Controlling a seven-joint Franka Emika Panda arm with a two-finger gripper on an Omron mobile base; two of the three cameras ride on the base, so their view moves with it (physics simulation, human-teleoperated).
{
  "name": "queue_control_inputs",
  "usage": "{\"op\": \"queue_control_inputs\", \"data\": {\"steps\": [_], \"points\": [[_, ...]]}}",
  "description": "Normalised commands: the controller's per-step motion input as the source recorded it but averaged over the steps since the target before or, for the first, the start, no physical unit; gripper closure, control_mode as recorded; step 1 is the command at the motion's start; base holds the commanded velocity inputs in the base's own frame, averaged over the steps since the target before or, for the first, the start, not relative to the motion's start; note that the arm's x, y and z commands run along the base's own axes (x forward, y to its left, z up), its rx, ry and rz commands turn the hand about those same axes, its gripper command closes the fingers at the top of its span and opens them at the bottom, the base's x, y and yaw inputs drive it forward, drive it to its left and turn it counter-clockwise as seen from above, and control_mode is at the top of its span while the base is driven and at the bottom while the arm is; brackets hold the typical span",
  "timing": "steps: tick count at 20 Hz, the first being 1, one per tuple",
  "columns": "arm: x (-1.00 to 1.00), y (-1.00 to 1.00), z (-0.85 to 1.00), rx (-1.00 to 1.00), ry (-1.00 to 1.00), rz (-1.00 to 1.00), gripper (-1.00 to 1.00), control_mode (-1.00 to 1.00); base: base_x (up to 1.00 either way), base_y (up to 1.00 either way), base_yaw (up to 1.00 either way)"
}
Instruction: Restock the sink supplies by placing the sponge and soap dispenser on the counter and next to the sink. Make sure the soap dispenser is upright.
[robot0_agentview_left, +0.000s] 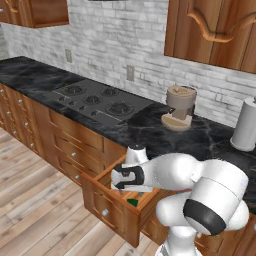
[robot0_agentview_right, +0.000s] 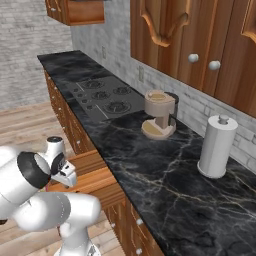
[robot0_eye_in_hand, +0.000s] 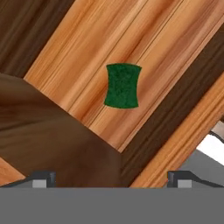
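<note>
The sponge (robot0_eye_in_hand: 123, 85) lies green side up on the pale wooden floor of an open drawer (robot0_agentview_left: 107, 196), and a corner of the sponge (robot0_agentview_left: 132, 202) shows beneath my hand in the left base view. My gripper (robot0_eye_in_hand: 111, 178) hangs above the drawer, open, its fingertips (robot0_eye_in_hand: 43, 178) wide apart with nothing between them. It points down into the drawer (robot0_agentview_right: 92, 176). The dull brown end wall of the drawer lies close under the left fingertip. The black marble counter (robot0_agentview_left: 150, 127) runs above the drawer. The sink is out of view.
A black stovetop (robot0_agentview_left: 95, 100) is set into the counter to the left. A tan coffee machine (robot0_agentview_left: 180, 107) and a white paper-towel roll (robot0_agentview_left: 245, 125) stand at the back. The drawer's dark side walls (robot0_eye_in_hand: 175, 109) hem in the sponge. Wall cabinets (robot0_agentview_right: 190, 45) hang overhead.
</note>
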Motion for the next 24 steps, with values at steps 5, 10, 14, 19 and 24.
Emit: {"op": "queue_control_inputs", "data": {"steps": [5, 10, 14, 19, 24], "points": [[-0.21, 0.7, -0.41, -0.03, 0.04, 0.0, -1.0, -1.0, 0.0, 0.0, 0.0], [-0.63, 0.6, -0.35, 0.0, 0.03, 0.0, -1.0, -1.0, 0.0, 0.0, 0.0], [-0.91, 0.35, -0.45, 0.04, 0.0, 0.0, -1.0, -1.0, 0.0, 0.0, 0.0], [0.57, -0.48, 0.56, 0.09, 0.05, -0.03, -1.0, -1.0, 0.0, 0.0, 0.0], [0.58, -0.18, -0.19, 0.03, 0.15, -0.16, -1.0, -1.0, 0.0, 0.0, 0.0]]}}
